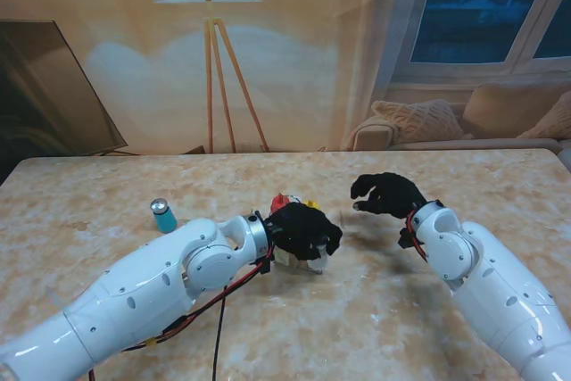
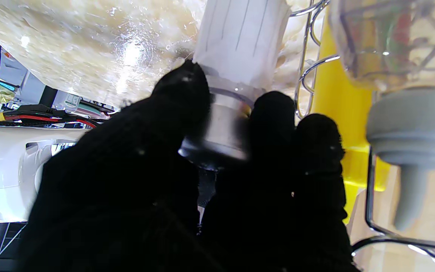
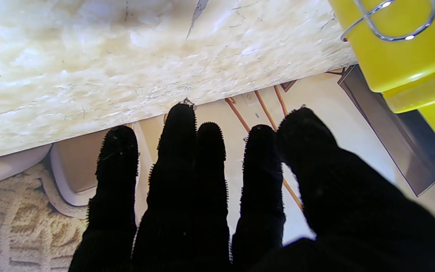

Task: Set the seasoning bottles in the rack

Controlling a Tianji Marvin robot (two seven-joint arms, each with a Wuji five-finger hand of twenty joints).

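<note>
Left hand [image 2: 187, 181] grips the white-labelled, silver-capped seasoning bottle [image 2: 236, 68] beside the wire rack [image 2: 304, 71] holding other bottles; right hand [image 1: 385, 194] hovers empty, fingers loosely spread; advise keeping the bottle upright and clearing the rim before lowering.

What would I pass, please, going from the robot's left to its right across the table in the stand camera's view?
Blue can → left hand, closed on a white bottle at the wire rack → right hand, open and holding nothing.
</note>
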